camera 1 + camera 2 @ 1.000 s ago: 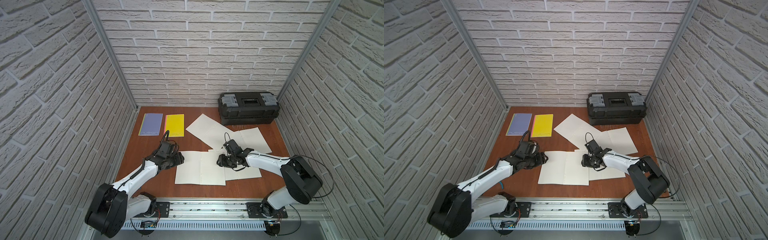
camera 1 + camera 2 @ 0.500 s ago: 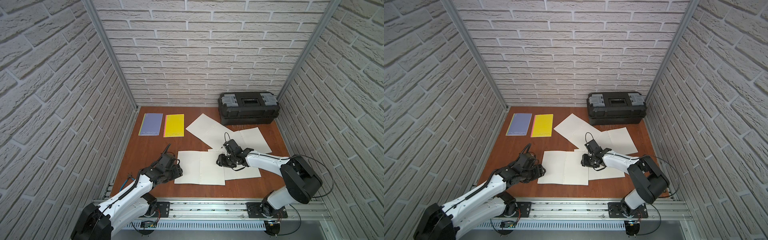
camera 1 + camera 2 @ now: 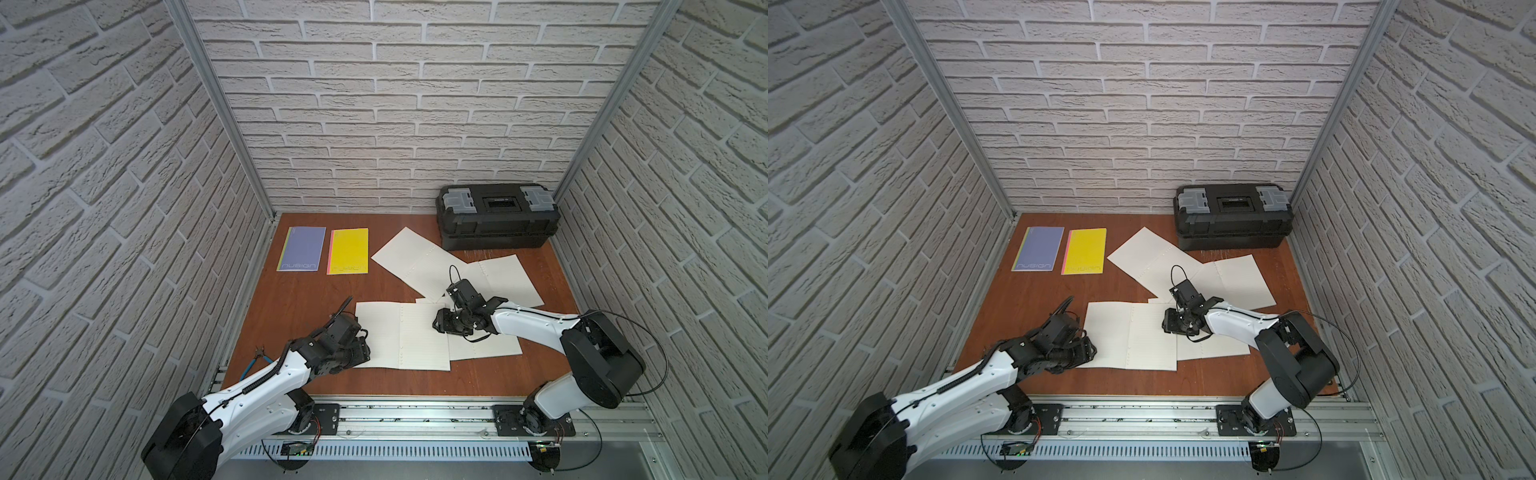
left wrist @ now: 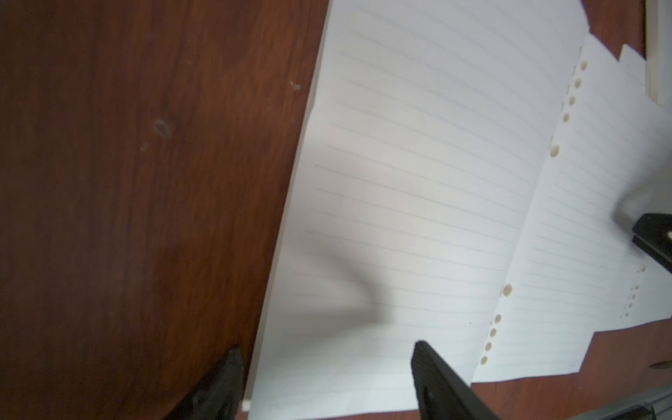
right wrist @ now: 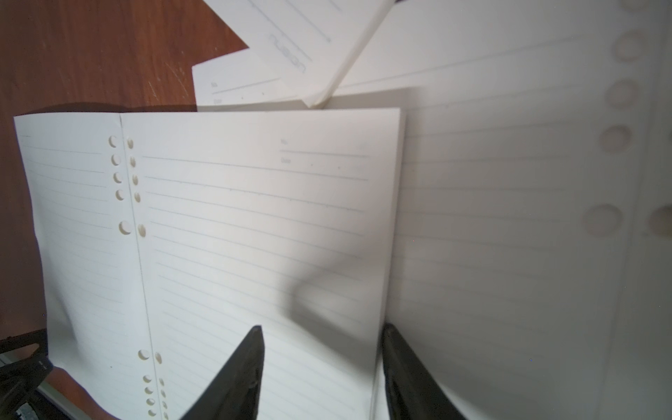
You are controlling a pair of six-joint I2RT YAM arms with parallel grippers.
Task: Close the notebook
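The open notebook (image 3: pixel 401 336) (image 3: pixel 1129 336) lies flat on the wooden table, lined pages up, near the front. My left gripper (image 3: pixel 362 353) (image 3: pixel 1091 350) is at its front left corner. In the left wrist view the left gripper (image 4: pixel 327 354) is open: one finger is over bare wood, the other over the left page (image 4: pixel 418 182), and the page edge runs between them. My right gripper (image 3: pixel 441 326) (image 3: pixel 1169 325) is low at the notebook's right edge. In the right wrist view it (image 5: pixel 322 338) is open, straddling the edge of the right page (image 5: pixel 272 218).
Other open white notebooks (image 3: pixel 415 257) (image 3: pixel 503 278) overlap behind and under the right side. A closed purple notebook (image 3: pixel 301 249) and a yellow one (image 3: pixel 348 250) lie at the back left. A black toolbox (image 3: pixel 496 216) stands at the back right. Blue-handled pliers (image 3: pixel 257 361) lie by the left rail.
My left arm has swung toward the front, taking its gripper from the middle of the notebook's left edge to the front left corner, jaws a little wider. The right arm has not moved.
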